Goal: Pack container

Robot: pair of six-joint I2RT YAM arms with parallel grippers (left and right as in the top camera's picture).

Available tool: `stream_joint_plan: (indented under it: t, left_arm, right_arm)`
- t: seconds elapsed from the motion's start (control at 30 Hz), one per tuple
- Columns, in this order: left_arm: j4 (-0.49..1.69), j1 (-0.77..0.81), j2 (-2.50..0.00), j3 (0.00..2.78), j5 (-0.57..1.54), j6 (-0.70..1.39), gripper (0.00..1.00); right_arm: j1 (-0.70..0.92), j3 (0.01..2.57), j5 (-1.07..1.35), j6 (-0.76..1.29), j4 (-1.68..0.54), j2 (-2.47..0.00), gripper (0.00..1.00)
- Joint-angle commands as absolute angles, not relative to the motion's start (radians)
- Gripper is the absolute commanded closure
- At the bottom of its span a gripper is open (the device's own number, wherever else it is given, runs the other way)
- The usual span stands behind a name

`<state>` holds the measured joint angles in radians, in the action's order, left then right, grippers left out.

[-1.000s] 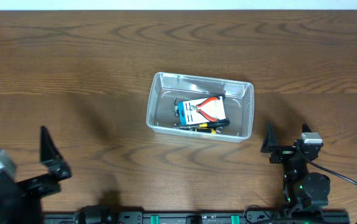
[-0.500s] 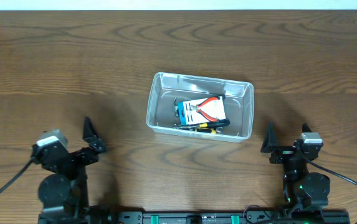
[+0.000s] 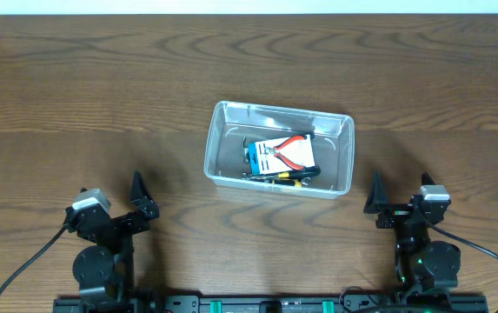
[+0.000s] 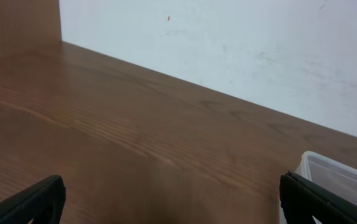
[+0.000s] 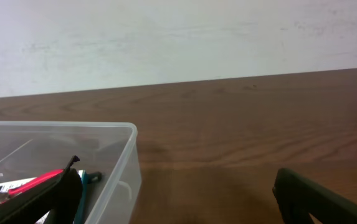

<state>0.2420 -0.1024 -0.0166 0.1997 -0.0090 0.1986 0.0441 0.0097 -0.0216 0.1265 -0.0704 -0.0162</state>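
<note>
Clear plastic container (image 3: 283,109), wooden table (image 3: 75,87) on every side; left claw (image 4: 171,185), right claw (image 5: 177,179) wide-spread at near edge.

The bench (image 3: 101,104) is dark brown wood with long wavy grain, filling the overhead view up to a thin pale strip along the far edge. Behind it stands a plain white wall (image 4: 228,43), faintly scuffed, with one small reddish speck (image 4: 169,18). A brown wooden panel (image 4: 16,25) meets the wall at the left. The light is soft and even.
</note>
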Motion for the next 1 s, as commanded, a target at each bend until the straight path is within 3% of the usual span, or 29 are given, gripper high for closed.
stream_joint_plan:
  t: [0.0,0.97]
  left_arm:
    - [0.231,-0.098,-0.002,0.172,-0.004,0.212,0.02]
    - [0.221,-0.098,-0.002,0.077,-0.004,0.187,0.02]
  right_arm:
    - [0.038,0.006,-0.025,0.142,-0.071,-0.006,0.01]
    - [0.038,0.006,-0.025,0.142,-0.071,-0.006,0.01]
